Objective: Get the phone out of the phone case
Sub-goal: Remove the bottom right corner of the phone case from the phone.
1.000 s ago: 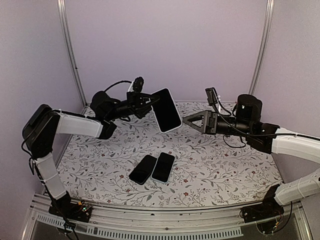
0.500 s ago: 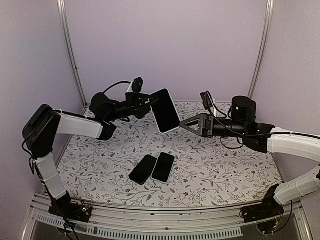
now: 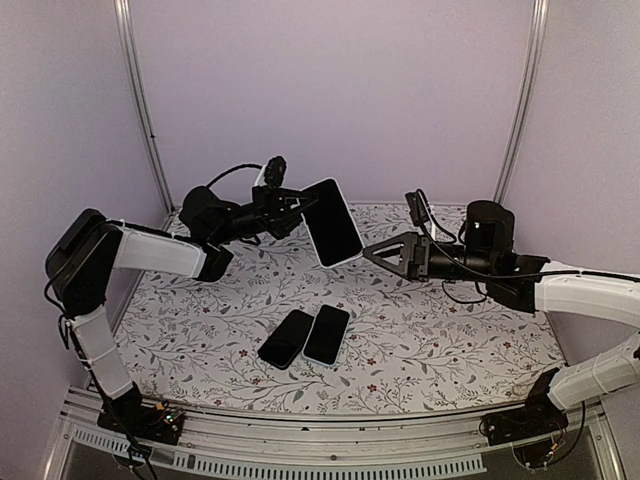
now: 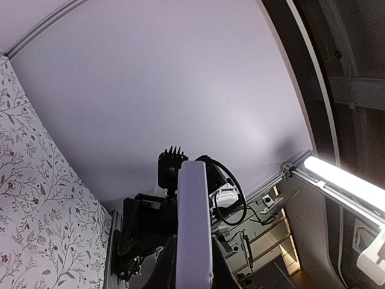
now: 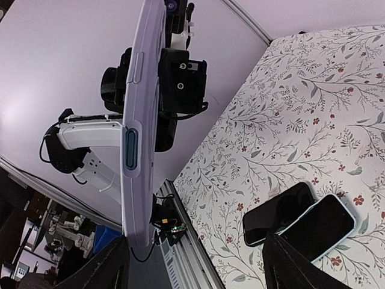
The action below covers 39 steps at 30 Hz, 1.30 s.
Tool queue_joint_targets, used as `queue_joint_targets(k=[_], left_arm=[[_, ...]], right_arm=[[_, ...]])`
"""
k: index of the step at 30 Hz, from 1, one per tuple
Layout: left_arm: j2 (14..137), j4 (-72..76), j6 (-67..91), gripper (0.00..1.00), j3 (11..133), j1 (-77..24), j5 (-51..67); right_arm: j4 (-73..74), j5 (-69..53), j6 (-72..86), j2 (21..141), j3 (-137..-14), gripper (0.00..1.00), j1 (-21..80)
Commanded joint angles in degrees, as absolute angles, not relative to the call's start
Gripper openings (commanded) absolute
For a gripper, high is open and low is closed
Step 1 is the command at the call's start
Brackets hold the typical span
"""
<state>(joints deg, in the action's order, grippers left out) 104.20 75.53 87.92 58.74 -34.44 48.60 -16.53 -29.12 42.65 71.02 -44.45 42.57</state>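
Currently the left claw (image 3: 298, 205) clamps the cased phone (image 3: 332, 221), tilted in the air over the back of the table (image 3: 450, 330). The right claw (image 3: 368, 250) gapes wide just beside it. Near the front edge lie two other phones (image 3: 327, 334), touching.

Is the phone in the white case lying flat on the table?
No, the left pincer holds the cased phone up in the air, well above the table.

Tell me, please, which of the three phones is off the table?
The white-cased phone, held aloft in the left arm's fingers; the black phone and the pale-edged phone lie side by side on the table.
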Motion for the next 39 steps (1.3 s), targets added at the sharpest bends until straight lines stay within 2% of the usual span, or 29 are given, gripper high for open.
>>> queue_joint_targets(k=[1,16,26,29,35,39], left_arm=[[101.9,82.6,91.5,0.00,59.9,-34.9,46.1],[103.0,76.4,87.3,0.00,62.4,-37.9,47.5],[104.3,78.4,85.3,0.00,61.3,-41.1,41.1],[104.3,78.1,85.1,0.00,60.6,-41.6,38.3],[104.7,77.8,87.8,0.00,59.4,-42.1,33.9],[106.2,80.7,93.1,0.00,59.3,-42.2,32.9]], right_arm=[[-12.1,-27.4,43.0,71.6,-41.8,0.77,40.8],[-13.3,-33.4,42.5,76.4,-45.7,0.77,40.6],[-24.6,-39.8,48.3,79.9,-45.6,0.74,40.7],[-26.6,-39.8,49.1,80.6,-46.0,0.65,40.8],[-26.4,-35.3,45.8,80.4,-46.6,0.33,42.8],[-24.4,-30.7,42.0,80.3,-46.2,0.23,43.6]])
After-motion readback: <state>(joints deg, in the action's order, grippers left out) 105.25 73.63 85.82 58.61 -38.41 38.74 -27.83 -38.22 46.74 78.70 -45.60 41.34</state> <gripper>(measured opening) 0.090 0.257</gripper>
